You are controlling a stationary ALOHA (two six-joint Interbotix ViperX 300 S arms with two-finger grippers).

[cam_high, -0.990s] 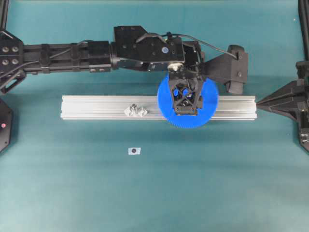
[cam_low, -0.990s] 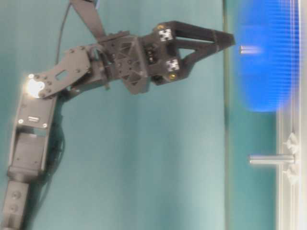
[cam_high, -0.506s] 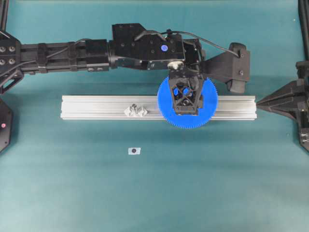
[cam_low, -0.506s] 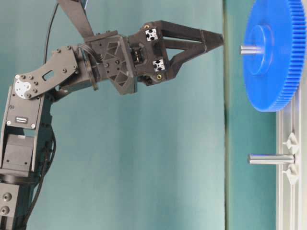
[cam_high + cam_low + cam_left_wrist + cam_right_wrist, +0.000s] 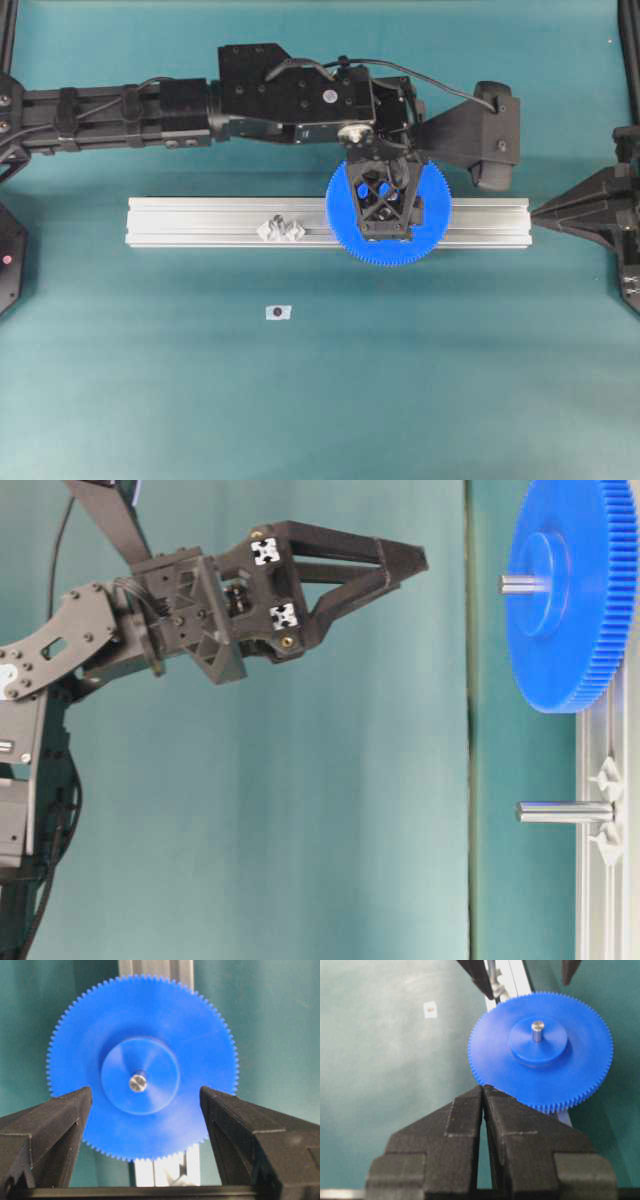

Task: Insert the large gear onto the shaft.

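The large gear (image 5: 390,205) is seen seated on the shaft (image 5: 137,1082), whose silver tip shows through the centre hole of the raised hub. In the overhead view the gear lies right of centre, over the right part of a silver aluminium rail (image 5: 200,222) that runs across the middle of the frame. In the table-level view, which is turned sideways, the gear (image 5: 570,590) fills the upper right corner, with the shaft end (image 5: 522,582) protruding from the hub.

A second pin (image 5: 565,811), flanked by small clear faceted pieces (image 5: 607,777), stands bare on the rail at the lower right of that view; in the overhead view it is found left of the gear (image 5: 281,229).

The left gripper (image 5: 415,555) is seen clear of the gear, near it but not touching, with its jaws spread wide and nothing held between them; in the left wrist view the two black fingers (image 5: 50,1130) frame the gear from either side. The right gripper (image 5: 484,1092) is seen in its own wrist view with jaws pressed together, empty, apart from the gear.

A small white tag (image 5: 278,313) with a dark spot lies on the teal tabletop (image 5: 450,380), below the rail at centre left of the overhead view.
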